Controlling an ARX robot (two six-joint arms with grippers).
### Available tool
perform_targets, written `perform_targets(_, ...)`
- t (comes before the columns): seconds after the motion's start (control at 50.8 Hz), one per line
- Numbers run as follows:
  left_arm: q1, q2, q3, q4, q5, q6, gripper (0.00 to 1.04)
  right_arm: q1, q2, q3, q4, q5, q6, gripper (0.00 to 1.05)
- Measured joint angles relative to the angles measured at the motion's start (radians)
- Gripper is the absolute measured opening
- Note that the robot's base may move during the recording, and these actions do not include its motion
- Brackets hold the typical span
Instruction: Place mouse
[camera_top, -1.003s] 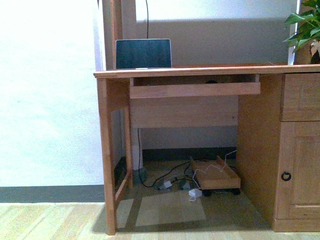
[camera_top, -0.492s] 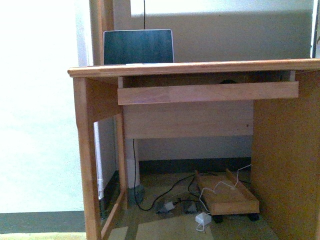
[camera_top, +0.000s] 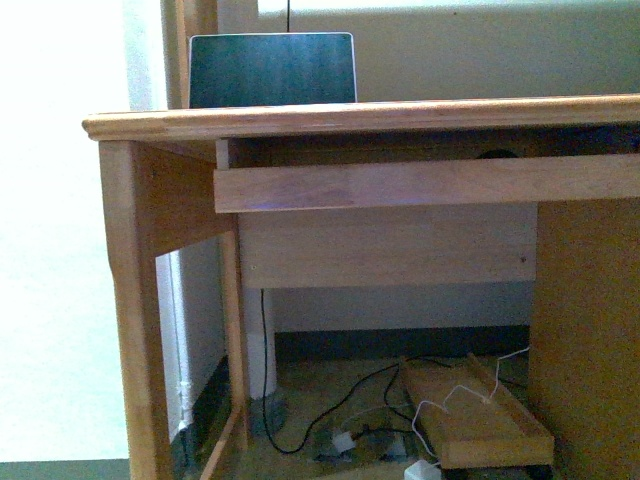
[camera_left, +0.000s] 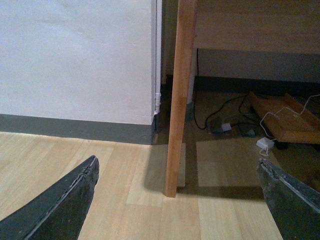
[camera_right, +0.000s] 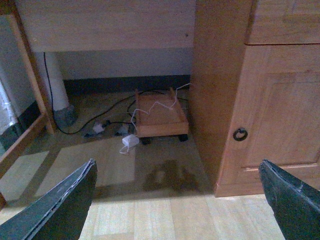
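Only the dark domed top of the mouse (camera_top: 497, 153) shows, peeking over the front board of the pull-out tray (camera_top: 420, 183) under the desk top (camera_top: 350, 117); the rest of it is hidden. Neither arm appears in the front view. My left gripper (camera_left: 177, 212) is open above the wooden floor, in front of the desk's left leg (camera_left: 177, 100), with nothing between its fingers (camera_left: 65, 200). My right gripper (camera_right: 177, 212) is open and empty too, low over the floor before the cabinet door (camera_right: 270, 110).
A laptop (camera_top: 272, 68) stands open at the back of the desk. Under the desk lie a low wheeled wooden stand (camera_right: 160, 117), black cables (camera_right: 95, 122) and a white adapter (camera_right: 130, 141). A white wall (camera_left: 75, 60) lies left of the desk leg.
The front view has closed in on the desk: the desk and tray fill more of the frame, and the plant and cabinet have slid out of view to the right.
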Motion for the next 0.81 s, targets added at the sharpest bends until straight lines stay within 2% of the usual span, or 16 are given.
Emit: perform_targets(0.807, 0.000, 0.001, 0.000, 0.000, 0.000, 0.000, 0.97, 0.000, 0.002, 0.000, 0.000, 0.000, 0.000, 0.97)
